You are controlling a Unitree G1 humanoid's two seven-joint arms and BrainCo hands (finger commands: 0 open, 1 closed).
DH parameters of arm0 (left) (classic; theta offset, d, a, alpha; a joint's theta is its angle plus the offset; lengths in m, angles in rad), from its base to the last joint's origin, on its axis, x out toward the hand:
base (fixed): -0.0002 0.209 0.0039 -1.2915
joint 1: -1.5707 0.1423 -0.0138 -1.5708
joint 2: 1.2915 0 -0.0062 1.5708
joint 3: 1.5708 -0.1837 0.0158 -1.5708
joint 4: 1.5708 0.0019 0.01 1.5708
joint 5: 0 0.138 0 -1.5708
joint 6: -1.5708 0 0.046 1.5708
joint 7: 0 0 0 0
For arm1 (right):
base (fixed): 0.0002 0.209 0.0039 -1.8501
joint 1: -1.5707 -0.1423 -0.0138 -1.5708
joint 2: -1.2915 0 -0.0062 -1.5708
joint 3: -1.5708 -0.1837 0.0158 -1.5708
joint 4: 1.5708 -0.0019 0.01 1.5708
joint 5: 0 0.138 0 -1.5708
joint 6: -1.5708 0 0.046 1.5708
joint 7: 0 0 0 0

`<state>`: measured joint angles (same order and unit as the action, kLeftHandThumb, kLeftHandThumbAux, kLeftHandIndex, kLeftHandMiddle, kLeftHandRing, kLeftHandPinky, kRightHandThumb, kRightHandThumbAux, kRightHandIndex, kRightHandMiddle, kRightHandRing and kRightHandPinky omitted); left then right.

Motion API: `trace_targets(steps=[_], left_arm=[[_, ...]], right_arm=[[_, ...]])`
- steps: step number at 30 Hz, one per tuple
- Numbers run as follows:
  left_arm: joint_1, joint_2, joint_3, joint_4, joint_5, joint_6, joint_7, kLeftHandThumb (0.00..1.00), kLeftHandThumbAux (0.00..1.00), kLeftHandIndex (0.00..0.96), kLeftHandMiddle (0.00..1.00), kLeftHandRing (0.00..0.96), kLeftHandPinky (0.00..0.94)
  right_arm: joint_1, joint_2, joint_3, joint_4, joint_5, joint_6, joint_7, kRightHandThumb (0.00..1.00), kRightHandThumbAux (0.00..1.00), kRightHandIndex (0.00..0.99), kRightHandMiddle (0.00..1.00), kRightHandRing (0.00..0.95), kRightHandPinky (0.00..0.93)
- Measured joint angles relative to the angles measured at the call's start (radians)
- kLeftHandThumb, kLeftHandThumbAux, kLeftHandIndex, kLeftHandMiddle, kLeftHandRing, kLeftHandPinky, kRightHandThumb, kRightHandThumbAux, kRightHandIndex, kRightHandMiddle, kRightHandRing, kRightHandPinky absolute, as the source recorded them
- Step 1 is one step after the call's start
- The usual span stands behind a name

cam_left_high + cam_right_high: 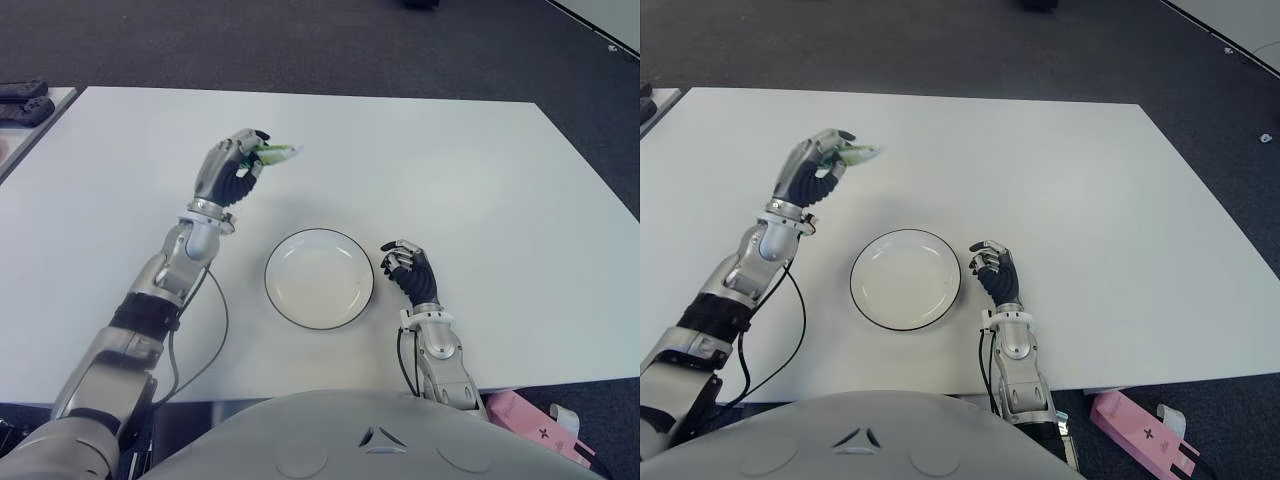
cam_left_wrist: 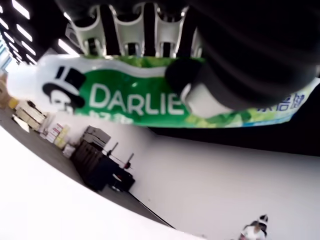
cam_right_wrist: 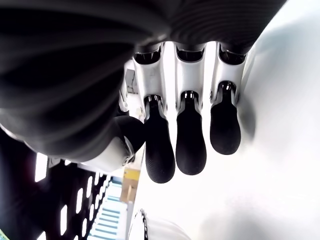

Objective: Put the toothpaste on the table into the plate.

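Observation:
My left hand (image 1: 240, 160) is raised above the white table (image 1: 480, 180), up and to the left of the plate, with its fingers shut on a green and white toothpaste tube (image 1: 277, 154). The tube's printed side fills the left wrist view, where the thumb presses on the toothpaste (image 2: 125, 97). A white plate (image 1: 319, 278) with a dark rim lies empty near the table's front edge. My right hand (image 1: 408, 268) shows just to the right of the plate, its fingers (image 3: 190, 145) curled with nothing in them.
Dark controllers (image 1: 25, 100) lie on a side table at the far left. A pink box (image 1: 1140, 430) sits on the floor below the table's front right edge. Dark carpet surrounds the table.

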<state>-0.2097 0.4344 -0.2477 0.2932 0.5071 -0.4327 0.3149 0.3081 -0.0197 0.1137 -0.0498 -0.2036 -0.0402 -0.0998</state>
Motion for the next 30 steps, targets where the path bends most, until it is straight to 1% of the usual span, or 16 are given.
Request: trace_targets(steps=[5,13,16,19,23,30], left_arm=[[0.032,0.002,-0.036,-0.039,0.055,-0.064,-0.018,0.732,0.703,0.441,0.887,0.885,0.885],[0.035,0.015,-0.109,-0.047,0.175,-0.19,-0.02,0.728,0.702,0.442,0.888,0.883,0.887],[0.035,0.023,-0.151,-0.034,0.27,-0.232,0.023,0.727,0.701,0.442,0.888,0.888,0.898],[0.034,0.026,-0.191,-0.017,0.363,-0.268,0.09,0.725,0.701,0.443,0.887,0.895,0.905],[0.036,0.042,-0.244,-0.021,0.464,-0.296,0.134,0.722,0.701,0.443,0.882,0.897,0.905],[0.037,0.09,-0.318,-0.041,0.578,-0.307,0.136,0.717,0.703,0.443,0.885,0.896,0.907]], right_arm=[[-0.001,0.001,0.0,0.0,0.001,0.0,0.0,0.706,0.729,0.432,0.652,0.653,0.653],[0.001,0.002,0.002,0.0,0.001,-0.001,-0.001,0.707,0.728,0.432,0.649,0.646,0.648],[0.001,0.002,0.003,0.001,0.001,-0.002,-0.003,0.707,0.729,0.432,0.648,0.645,0.648],[0.001,0.002,0.003,0.002,0.001,-0.002,-0.007,0.706,0.729,0.432,0.644,0.641,0.643],[0.001,0.002,0.004,0.004,0.001,-0.002,-0.01,0.706,0.729,0.432,0.64,0.639,0.642],[0.001,0.002,0.004,0.009,0.002,-0.006,-0.011,0.705,0.729,0.431,0.641,0.645,0.652]])
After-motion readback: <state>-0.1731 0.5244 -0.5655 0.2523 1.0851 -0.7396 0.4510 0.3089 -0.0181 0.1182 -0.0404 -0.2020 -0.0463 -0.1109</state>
